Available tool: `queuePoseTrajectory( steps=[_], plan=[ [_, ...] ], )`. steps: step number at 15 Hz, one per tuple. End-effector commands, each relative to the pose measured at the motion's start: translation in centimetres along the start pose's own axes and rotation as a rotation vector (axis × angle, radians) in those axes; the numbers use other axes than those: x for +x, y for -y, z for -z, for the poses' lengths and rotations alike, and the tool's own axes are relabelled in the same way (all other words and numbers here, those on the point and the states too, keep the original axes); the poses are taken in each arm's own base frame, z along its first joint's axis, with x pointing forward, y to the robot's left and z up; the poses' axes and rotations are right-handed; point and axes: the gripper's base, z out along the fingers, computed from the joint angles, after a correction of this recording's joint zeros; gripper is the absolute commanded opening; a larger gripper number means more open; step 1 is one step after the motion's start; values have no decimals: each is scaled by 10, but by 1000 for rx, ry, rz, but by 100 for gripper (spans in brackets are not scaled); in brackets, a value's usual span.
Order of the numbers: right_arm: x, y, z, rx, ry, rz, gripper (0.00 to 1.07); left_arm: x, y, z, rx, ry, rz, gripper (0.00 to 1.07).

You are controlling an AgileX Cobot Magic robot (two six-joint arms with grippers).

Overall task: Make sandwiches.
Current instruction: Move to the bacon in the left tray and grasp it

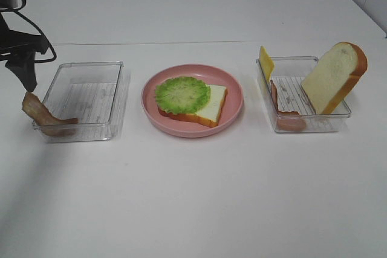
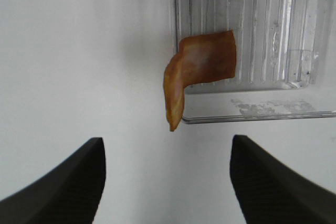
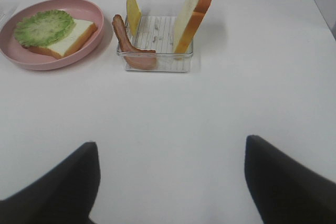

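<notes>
Sandwich barely begun on round pink plate: one white bread slice under green lettuce leaf. Left to add from clear plastic right tray: second bread slice, yellow cheese square. Reddish-brown bacon strip draped over rim of clear left tray, seemingly untouched; left gripper above, jaws apart, empty. Right gripper spread wide.
</notes>
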Motion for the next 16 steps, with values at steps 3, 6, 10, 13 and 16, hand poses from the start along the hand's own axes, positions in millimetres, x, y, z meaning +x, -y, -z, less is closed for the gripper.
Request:
queuePoseTrajectory(
  steps=[3,6,10,13,16],
  plan=[
    [1,0,1,8,16,1,73,-1,2,-11,5,-10,7,57],
    [1,0,1,8,16,1,73,-3,1,-36,-2,-68,5,57],
    [1,0,1,8,16,1,73,-9,2,-41,5,-21,7,57],
    [1,0,1,8,16,1,73,-9,2,-41,6,-17,8,50],
    [1,0,1,8,16,1,73,-7,1,-45,3,-53,-15,50]
  ],
)
